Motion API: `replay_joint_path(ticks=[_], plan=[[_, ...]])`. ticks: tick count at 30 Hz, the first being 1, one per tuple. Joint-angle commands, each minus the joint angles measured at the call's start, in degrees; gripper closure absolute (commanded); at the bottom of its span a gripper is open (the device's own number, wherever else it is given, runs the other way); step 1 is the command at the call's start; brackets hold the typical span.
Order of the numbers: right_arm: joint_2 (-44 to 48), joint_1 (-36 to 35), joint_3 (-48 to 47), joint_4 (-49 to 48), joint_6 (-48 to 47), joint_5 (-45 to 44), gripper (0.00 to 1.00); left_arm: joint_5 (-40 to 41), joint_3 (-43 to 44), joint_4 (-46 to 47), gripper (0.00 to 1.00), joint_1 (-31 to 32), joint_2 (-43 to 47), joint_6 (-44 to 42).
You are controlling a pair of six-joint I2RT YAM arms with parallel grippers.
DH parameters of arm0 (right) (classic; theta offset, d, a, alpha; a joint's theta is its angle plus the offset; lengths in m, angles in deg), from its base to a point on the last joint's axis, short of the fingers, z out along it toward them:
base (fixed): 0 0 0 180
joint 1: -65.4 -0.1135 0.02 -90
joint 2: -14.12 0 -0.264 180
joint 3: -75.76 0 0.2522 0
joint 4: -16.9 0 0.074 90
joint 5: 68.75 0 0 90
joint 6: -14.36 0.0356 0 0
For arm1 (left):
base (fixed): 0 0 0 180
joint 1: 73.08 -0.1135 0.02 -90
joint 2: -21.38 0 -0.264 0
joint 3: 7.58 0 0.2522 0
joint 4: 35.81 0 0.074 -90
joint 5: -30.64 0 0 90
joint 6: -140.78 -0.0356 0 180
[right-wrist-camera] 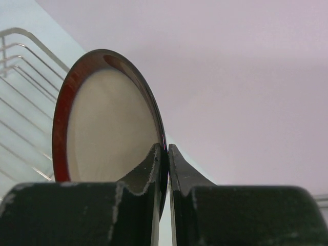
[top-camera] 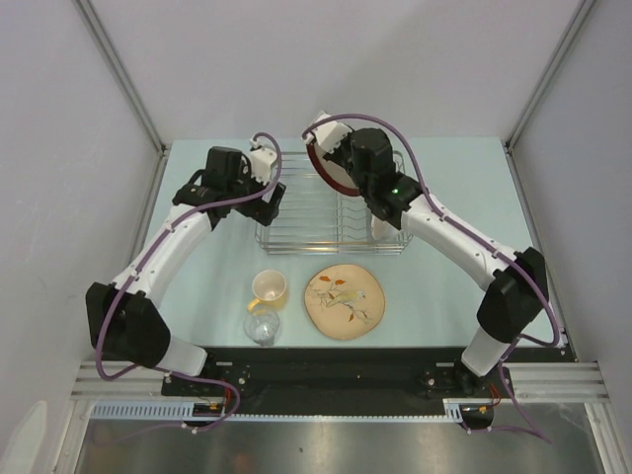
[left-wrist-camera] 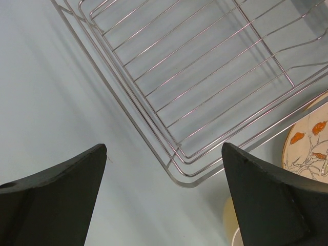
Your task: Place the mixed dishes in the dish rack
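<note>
My right gripper (top-camera: 339, 161) (right-wrist-camera: 165, 148) is shut on the rim of the dark red-brown round dish (top-camera: 318, 164) (right-wrist-camera: 110, 123). It holds the dish on edge above the back of the silver wire dish rack (top-camera: 321, 222) (right-wrist-camera: 20, 56). My left gripper (top-camera: 265, 196) (left-wrist-camera: 164, 148) hangs open and empty over the rack's (left-wrist-camera: 205, 77) near left corner. In front of the rack lie the beige patterned plate (top-camera: 344, 301) (left-wrist-camera: 310, 146), the cream-yellow mug (top-camera: 268, 288) (left-wrist-camera: 229, 220) and the small clear glass (top-camera: 262, 326).
Grey walls enclose the pale table on the left, back and right. The black base rail (top-camera: 326, 370) of the arms runs along the near edge. Purple cables loop over both arms.
</note>
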Motion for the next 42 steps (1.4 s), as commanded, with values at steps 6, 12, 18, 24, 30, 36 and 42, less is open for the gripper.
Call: replay_joint_path(ticks=[6,12,18,24,30,36,42], plan=[[-1.4,2.5,1.3,-25.9,-21.4,-0.2,1.0,-0.2,0.4,3.8,0.0,-1.1,-4.5,1.2],[-2.0,4.2,3.7,-27.5,-25.6,4.6,1.0,-0.9,0.9,4.2,0.01,-1.4,-6.0,1.6],[-1.6,4.6,6.4,-28.1,-28.7,10.1,1.0,-1.2,0.7,4.7,0.01,-1.3,-6.7,2.3],[-1.7,4.7,7.5,-25.9,-33.8,15.0,1.0,-1.1,0.5,5.1,0.01,-1.3,-6.7,2.4],[-3.5,6.4,7.6,-27.4,-38.5,19.6,1.0,-1.5,0.5,4.7,0.01,-1.4,-6.2,2.6],[-3.3,8.1,7.8,-23.9,-42.3,22.7,1.0,-1.2,0.5,5.0,0.01,-1.3,-6.7,2.8],[-2.5,8.8,7.7,-20.7,-46.4,25.6,1.0,-1.2,0.6,5.2,0.01,-1.3,-7.1,3.4]])
